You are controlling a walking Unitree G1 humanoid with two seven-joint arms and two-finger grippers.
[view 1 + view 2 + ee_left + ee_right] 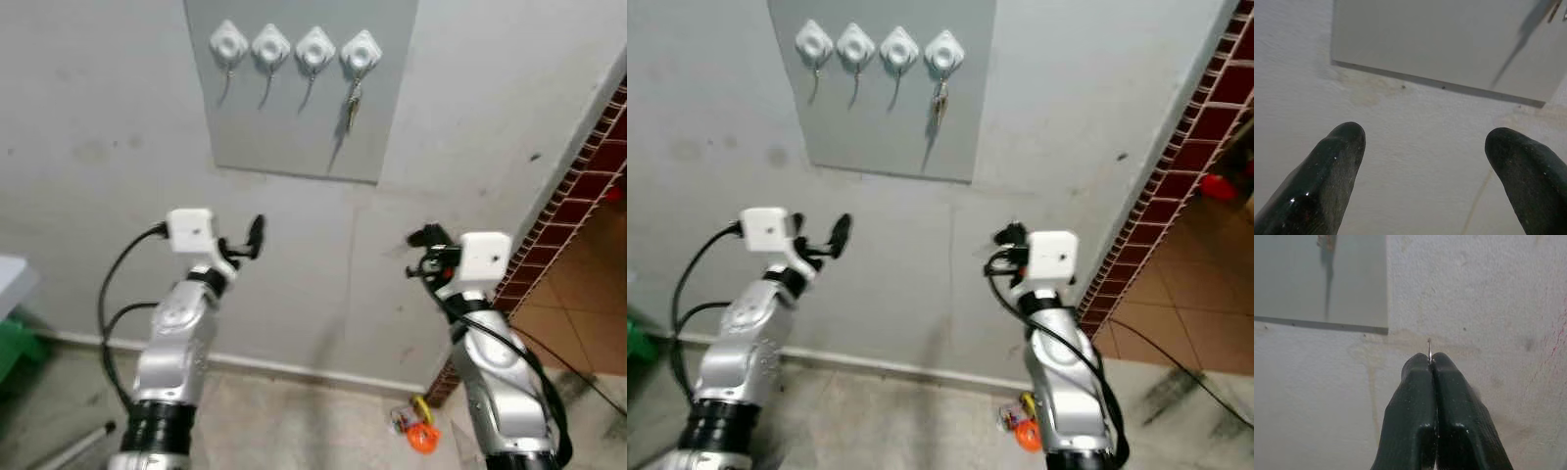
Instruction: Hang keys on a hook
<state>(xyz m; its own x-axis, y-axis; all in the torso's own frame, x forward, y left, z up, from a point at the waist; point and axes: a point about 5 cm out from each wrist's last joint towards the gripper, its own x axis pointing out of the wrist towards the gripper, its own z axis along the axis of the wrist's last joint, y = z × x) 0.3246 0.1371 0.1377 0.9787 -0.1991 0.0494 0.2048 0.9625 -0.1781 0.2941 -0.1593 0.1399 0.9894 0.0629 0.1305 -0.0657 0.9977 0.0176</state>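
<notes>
A bunch of keys (352, 106) already dangles from the rightmost hook (361, 52) of four white hooks on a grey wall panel (294, 137), while the three hooks (271, 45) beside it carry nothing. From our right wrist view, a thin sliver of metal wire (1429, 351), which we take to be a key ring though we cannot say for certain, pokes out between the tips of our right pincer (1431, 363), whose fingers are clenched tightly together on it. That pincer (423, 247) is raised before the plaster wall, below the panel and off to its right side, well apart from every hook. Our left pincer (247, 238) stands released, its two black fingers (1327, 176) spread wide and holding nothing, pointed at the wall under the panel's lower edge. On the floor by the red tiled corner (578, 166) lies a small orange and yellow object (419, 429).

We judge the step in hand to be the carry toward the hooks, with the grasp made and the hanging not yet begun. The next move calls for lifting the right arm up and inward to a free hook, then lining the ring's opening over the curved prong before letting go.
</notes>
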